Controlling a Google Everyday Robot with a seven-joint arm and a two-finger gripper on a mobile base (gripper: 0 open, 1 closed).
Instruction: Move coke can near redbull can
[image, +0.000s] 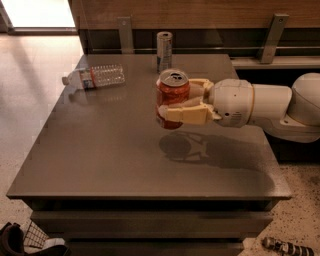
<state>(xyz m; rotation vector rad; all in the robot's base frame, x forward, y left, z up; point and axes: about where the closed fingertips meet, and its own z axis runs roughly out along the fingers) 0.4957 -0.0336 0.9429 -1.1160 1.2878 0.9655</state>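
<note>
The coke can (172, 91), red with a silver top and pull tab, is held upright in the air above the middle of the grey table (100, 150); its shadow falls on the table below. My gripper (176, 103) reaches in from the right and is shut on the coke can, with one tan finger in front of the can and one behind. The redbull can (164, 51), slim and silver-blue, stands upright at the table's far edge, just behind and slightly left of the held can.
A clear plastic bottle (95, 77) lies on its side at the table's far left. A wooden wall with metal brackets (272, 31) runs behind the table. Small objects lie on the floor at bottom left and bottom right.
</note>
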